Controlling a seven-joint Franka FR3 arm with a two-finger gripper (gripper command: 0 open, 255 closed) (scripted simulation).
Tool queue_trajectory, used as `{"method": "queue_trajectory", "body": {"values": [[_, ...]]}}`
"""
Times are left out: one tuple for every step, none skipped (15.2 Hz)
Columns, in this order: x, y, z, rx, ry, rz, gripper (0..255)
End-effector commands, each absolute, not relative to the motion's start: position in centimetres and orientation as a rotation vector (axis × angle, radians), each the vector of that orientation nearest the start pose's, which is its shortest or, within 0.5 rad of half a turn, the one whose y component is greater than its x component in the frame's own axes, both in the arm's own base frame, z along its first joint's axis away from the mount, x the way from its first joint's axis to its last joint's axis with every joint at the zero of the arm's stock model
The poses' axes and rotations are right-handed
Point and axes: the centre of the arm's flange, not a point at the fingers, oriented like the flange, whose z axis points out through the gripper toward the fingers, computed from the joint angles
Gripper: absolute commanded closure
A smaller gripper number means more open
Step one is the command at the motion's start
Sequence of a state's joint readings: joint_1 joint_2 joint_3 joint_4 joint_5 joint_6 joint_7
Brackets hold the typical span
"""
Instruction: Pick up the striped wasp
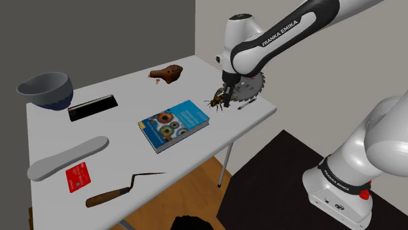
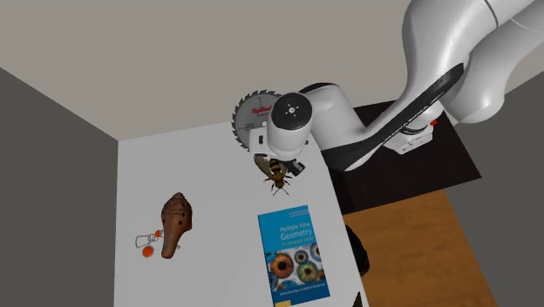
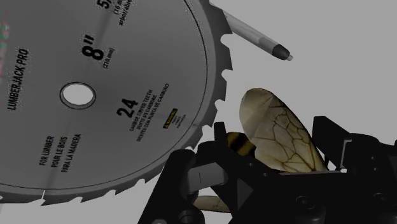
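— What is the biggest thing here?

— The white table (image 1: pixel 59 134). Above its far corner reaches the white arm (image 1: pixel 288 29), bent down toward the top.

— And on the table?

— Near the middle lies a blue book (image 1: pixel 174 124), flat, with coloured circles on the cover. Beyond it, close to the corner, lies a round saw blade (image 3: pixel 95 95), grey, with teeth around the edge and the number 24 printed on it.

— Where is the gripper?

— The black gripper (image 3: pixel 272 137) points down just beside the blade, on the side toward the book. Its two jaws stand open around the striped wasp (image 2: pixel 277 173), one on each side, but do not pinch it yet.

— So the wasp is between the blade and the book?

— Yes, very near the blade's teeth and apart from the book. In the wrist view one veined wing stands up between the fingers, and the yellow and dark stripes of the body show just beside it.

— Anything smaller?

— A thin pen (image 3: pixel 257 39) lies beside the blade's edge.
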State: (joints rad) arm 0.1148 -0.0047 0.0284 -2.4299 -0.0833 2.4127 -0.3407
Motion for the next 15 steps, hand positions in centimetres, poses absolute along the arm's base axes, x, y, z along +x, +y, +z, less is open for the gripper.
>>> {"method": "queue_trajectory", "body": {"values": [[47.7, 6.8, 31.5, -3.076, -0.862, 0.030, 255], [47.7, 6.8, 32.0, -3.076, -0.862, 0.030, 255], [47.7, 6.8, 32.5, -3.076, -0.862, 0.030, 255], [47.7, 6.8, 33.0, -3.076, -0.862, 0.030, 255], [47.7, 6.8, 33.6, -3.076, -0.862, 0.030, 255], [47.7, 6.8, 34.1, -3.076, -0.862, 0.030, 255], [47.7, 6.8, 34.6, -3.076, -0.862, 0.030, 255], [47.7, 6.8, 35.2, -3.076, -0.862, 0.030, 255], [47.7, 6.8, 35.7, -3.076, -0.862, 0.030, 255], [47.7, 6.8, 36.2, -3.076, -0.862, 0.030, 255], [47.7, 6.8, 36.7, -3.076, -0.862, 0.030, 255], [47.7, 6.8, 37.3, -3.076, -0.862, 0.030, 255], [47.7, 6.8, 37.8, -3.076, -0.862, 0.030, 255], [47.7, 6.8, 37.9, -3.076, -0.862, 0.030, 255], [47.7, 6.8, 37.9, -3.076, -0.862, 0.030, 255]]}}
